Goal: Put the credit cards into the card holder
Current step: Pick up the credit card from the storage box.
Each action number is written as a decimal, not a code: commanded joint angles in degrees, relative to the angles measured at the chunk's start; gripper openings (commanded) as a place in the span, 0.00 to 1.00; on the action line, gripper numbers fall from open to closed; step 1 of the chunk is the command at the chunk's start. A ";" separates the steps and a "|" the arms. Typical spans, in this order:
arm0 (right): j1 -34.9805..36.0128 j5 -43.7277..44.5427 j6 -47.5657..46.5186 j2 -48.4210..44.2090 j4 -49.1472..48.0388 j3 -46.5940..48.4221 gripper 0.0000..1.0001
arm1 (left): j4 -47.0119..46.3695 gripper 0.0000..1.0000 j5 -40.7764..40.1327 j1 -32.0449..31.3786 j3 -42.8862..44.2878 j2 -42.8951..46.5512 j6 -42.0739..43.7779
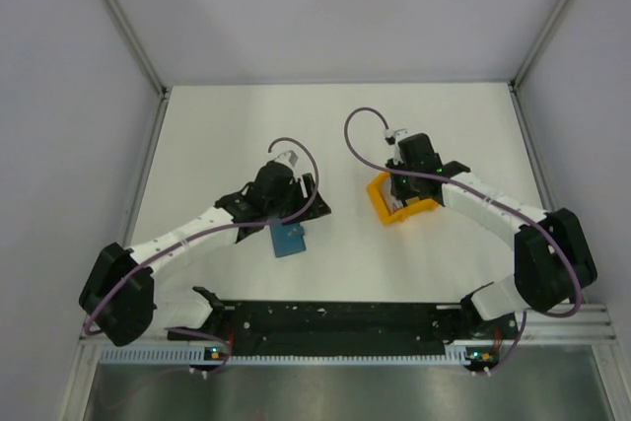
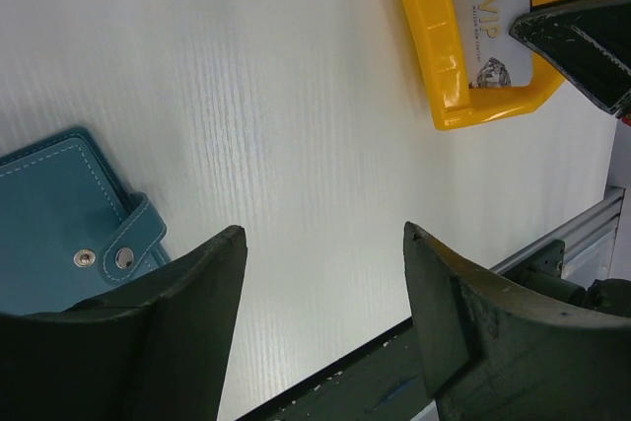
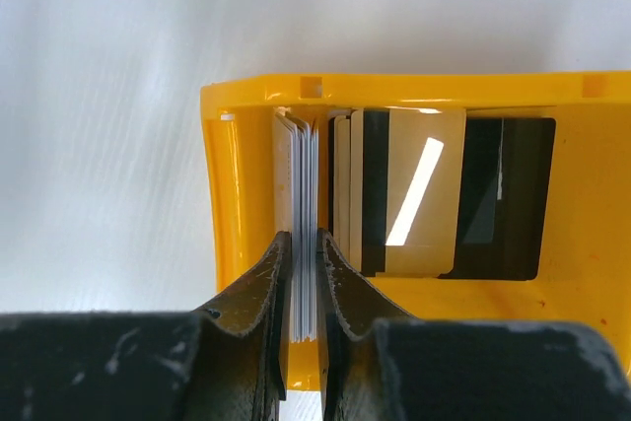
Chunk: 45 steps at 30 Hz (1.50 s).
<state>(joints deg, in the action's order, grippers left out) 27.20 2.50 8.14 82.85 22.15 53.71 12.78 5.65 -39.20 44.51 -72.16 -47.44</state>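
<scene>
The teal-blue card holder (image 1: 289, 240) lies shut on the table; in the left wrist view (image 2: 49, 224) its snap tab shows. My left gripper (image 1: 308, 206) (image 2: 325, 244) is open and empty, just right of the holder. The credit cards are in the orange tray (image 1: 380, 199) (image 3: 414, 91). My right gripper (image 1: 402, 199) (image 3: 304, 244) is shut on a thin stack of pale cards (image 3: 304, 184) standing on edge at the tray's left side. Yellowish cards (image 3: 414, 194) and a dark card (image 3: 503, 194) lie in the tray beside it. A pale VIP card (image 2: 488, 17) shows in the left wrist view.
The orange tray (image 2: 424, 36) sits right of centre, with white table between it and the holder. A black rail (image 1: 335, 317) with the arm bases runs along the near edge. Grey walls enclose the table at the left, right and back.
</scene>
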 commanded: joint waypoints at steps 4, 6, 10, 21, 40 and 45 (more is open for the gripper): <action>1.71 4.60 -0.32 1.96 1.05 1.30 0.04 | -4.25 0.69 2.17 -0.17 -0.48 -1.58 -0.55; 2.85 7.33 -0.23 3.98 1.49 1.74 0.02 | -4.42 0.69 2.26 -0.18 -0.39 -1.76 -0.55; 5.66 6.90 1.61 6.62 1.75 2.97 0.03 | -4.69 0.69 2.61 -0.17 0.05 -2.63 -0.64; 6.20 -1.27 4.95 6.80 1.14 3.15 0.36 | -4.69 0.69 2.87 -0.17 0.40 -3.95 -0.64; 4.44 -4.78 6.18 9.97 0.17 5.44 0.49 | -4.25 0.68 3.58 -0.17 0.66 -5.10 -0.55; 4.44 -5.14 6.45 5.58 0.08 5.35 0.49 | -4.43 0.68 3.58 -0.17 0.75 -5.18 -0.72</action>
<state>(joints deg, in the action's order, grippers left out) 31.83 -1.41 13.76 93.36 23.51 56.51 10.28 8.60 -39.22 44.38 -76.79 -48.07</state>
